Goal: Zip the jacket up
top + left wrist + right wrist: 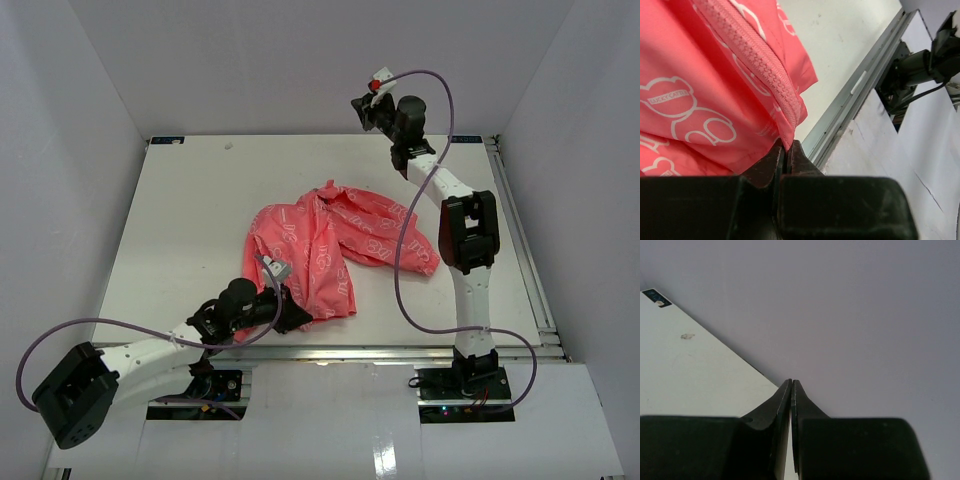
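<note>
Near the front edge of the surface (180, 220), left of its middle, the left tool (292, 312) lies low with its jaws pressed together on a fold of fabric at the lower end of the zipper (765, 65). The coral-pink jacket (320, 250) lies crumpled about the middle of the surface, one part reaching toward the right edge. The right tool (368, 104) hangs in the air above the far edge, jaws closed and holding nothing.
</note>
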Available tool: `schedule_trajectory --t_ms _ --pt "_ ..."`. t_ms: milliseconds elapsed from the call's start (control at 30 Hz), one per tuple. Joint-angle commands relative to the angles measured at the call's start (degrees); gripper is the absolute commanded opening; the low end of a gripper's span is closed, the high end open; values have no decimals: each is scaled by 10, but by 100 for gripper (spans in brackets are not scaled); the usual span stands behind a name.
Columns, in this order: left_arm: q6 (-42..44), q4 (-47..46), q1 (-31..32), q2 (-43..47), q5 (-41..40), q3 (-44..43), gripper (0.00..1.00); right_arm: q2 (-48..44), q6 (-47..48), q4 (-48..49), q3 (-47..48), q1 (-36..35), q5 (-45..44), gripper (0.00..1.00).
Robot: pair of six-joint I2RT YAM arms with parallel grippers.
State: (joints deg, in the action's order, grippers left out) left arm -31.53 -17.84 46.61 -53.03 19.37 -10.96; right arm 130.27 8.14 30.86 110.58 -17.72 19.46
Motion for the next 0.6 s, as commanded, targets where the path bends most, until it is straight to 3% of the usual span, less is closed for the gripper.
schedule_trajectory --t_ms 0,67,133,200,467,567 --pt "-1 5 3 -41 -14 -11 25 -1 -97 -16 2 -5 67 15" --pt "-9 -3 3 -56 -26 -11 40 -29 -160 -12 -60 -4 86 36" --pt "-20 -9 2 -53 -43 -14 50 -57 -208 2 -129 -4 98 46" --pt "-26 5 3 -42 -77 -32 69 -91 -244 33 -225 -5 111 63" --pt "-6 126 0 -16 -270 -173 72 -150 -264 55 -391 -10 138 75" --pt "14 146 -12 -42 -298 -222 74 -153 -239 33 -404 -15 147 77"
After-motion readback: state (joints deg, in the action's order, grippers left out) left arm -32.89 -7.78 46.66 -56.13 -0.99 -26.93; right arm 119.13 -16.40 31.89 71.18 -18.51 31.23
